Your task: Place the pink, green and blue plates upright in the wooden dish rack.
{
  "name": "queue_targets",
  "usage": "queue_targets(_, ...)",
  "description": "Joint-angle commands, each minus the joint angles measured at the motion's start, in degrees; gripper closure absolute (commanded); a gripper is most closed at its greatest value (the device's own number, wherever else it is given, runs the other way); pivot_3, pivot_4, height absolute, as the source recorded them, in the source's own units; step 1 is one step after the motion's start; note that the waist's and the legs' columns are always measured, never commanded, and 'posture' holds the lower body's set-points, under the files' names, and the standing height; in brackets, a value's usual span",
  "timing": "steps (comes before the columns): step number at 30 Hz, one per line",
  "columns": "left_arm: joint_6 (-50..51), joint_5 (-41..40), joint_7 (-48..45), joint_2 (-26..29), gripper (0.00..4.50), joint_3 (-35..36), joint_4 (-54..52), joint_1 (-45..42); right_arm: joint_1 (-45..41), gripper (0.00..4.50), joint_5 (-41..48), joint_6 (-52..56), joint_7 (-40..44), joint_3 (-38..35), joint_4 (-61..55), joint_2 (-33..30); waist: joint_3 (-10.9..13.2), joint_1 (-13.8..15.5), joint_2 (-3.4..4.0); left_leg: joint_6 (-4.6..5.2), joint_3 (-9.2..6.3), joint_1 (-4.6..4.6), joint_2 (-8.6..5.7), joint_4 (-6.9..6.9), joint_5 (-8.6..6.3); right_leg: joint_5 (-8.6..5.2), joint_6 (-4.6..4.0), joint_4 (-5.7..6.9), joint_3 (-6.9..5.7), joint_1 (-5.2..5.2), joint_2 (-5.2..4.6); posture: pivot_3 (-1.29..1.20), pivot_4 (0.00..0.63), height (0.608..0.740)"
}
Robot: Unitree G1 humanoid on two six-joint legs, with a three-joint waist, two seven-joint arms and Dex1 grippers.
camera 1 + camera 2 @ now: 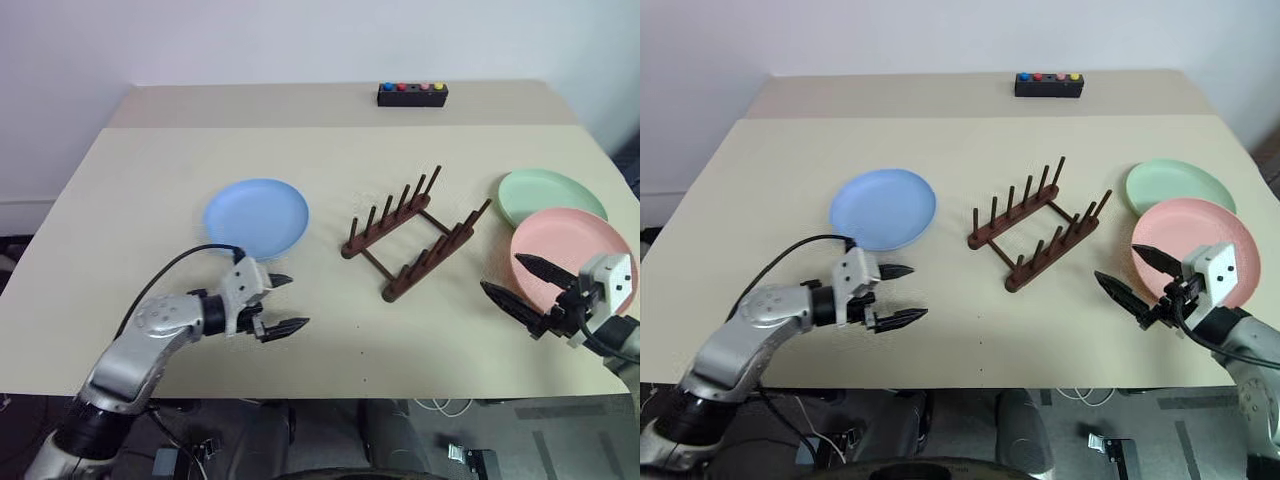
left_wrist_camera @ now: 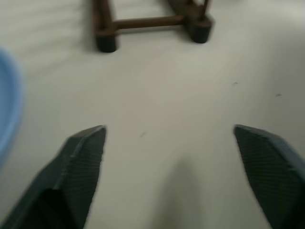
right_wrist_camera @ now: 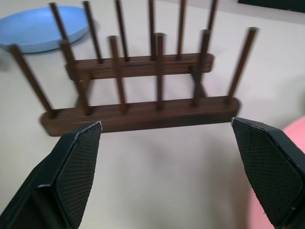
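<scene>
The blue plate point(image 1: 256, 217) lies flat on the beige table point(image 1: 130, 190), left of centre. In the middle stands the wooden dish rack point(image 1: 415, 235), with nothing in it. The green plate point(image 1: 551, 196) lies flat at the right, and the pink plate point(image 1: 570, 255) sits just in front of it, overlapping its edge. My left gripper point(image 1: 295, 300) is open and holds nothing; it hovers just in front of the blue plate and points toward the rack point(image 2: 152, 24). My right gripper point(image 1: 503, 273) is open at the pink plate's left rim and faces the rack point(image 3: 143, 109).
A small black box with coloured buttons point(image 1: 412, 94) sits at the back of the table. A black cable point(image 1: 170, 265) loops over my left forearm. The table's front edge point(image 1: 330, 392) runs just below both grippers.
</scene>
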Motion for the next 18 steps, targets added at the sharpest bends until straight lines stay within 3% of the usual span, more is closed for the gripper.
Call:
queue_targets(1,-0.9,1.6,-1.1,-2.5,2.42,-4.3,1.5,-3.2,3.3,0.0,1.8,0.0,-0.9,-3.0,-4.0,1.1,0.0,0.0,-0.01,0.0,-0.01,0.0,0.0,0.0,0.0,0.0,0.01,-0.01,-0.01,0.02,0.0,0.0,0.15,0.74)
queue_targets(2,-1.2,2.2,-1.1,-2.9,2.89,-4.8,2.5,-3.7,4.1,0.0,1.9,0.1,-1.5,-2.9,-4.9,1.4,0.0,0.0,-0.01,0.0,-0.01,0.01,0.0,-0.01,0.0,0.0,0.02,-0.01,0.0,0.01,0.0,0.0,0.15,0.74)
queue_targets(5,-0.2,1.2,-2.7,-4.8,2.8,-6.6,3.8,-5.1,5.9,0.0,2.5,0.2,-2.7,-3.8,-6.7,2.1,0.0,-0.4,0.02,0.0,0.0,0.03,0.01,-0.06,0.0,-0.01,0.02,0.01,0.0,-0.02,0.02,0.0,0.15,0.74)
queue_targets(10,-1.3,3.6,-2.3,-8.2,0.36,-9.9,7.6,-7.0,7.3,0.0,3.2,0.8,-4.3,-4.0,-9.3,2.5,0.0,-0.2,0.02,0.0,-0.01,0.03,0.01,-0.02,0.0,-0.01,0.02,0.01,0.0,0.0,0.01,0.0,0.15,0.74)
queue_targets(11,-2.0,4.6,-1.9,-9.1,0.05,-10.6,8.6,-7.5,7.4,0.0,3.4,0.9,-4.7,-4.0,-9.9,2.5,0.0,-0.1,0.02,0.0,0.0,0.03,0.01,-0.01,0.0,-0.01,0.02,0.01,0.0,0.0,0.01,0.0,0.15,0.74)
queue_targets(15,-6.9,11.8,2.9,-13.1,0.05,-13.4,15.4,-10.4,9.3,0.0,5.3,2.7,-5.4,-4.5,-13.6,2.0,0.0,0.1,0.02,0.01,-0.01,0.01,0.0,0.02,0.0,-0.01,0.03,-0.01,0.0,0.02,0.01,0.0,0.15,0.74)
queue_targets(18,-7.3,12.7,3.7,-16.3,0.05,-14.4,18.1,-11.2,12.7,0.0,7.4,5.7,-4.7,-4.0,-18.8,0.6,0.0,0.1,0.01,0.01,-0.02,0.0,-0.01,0.03,0.0,-0.01,0.04,0.0,0.0,0.02,0.01,0.0,0.15,0.74)
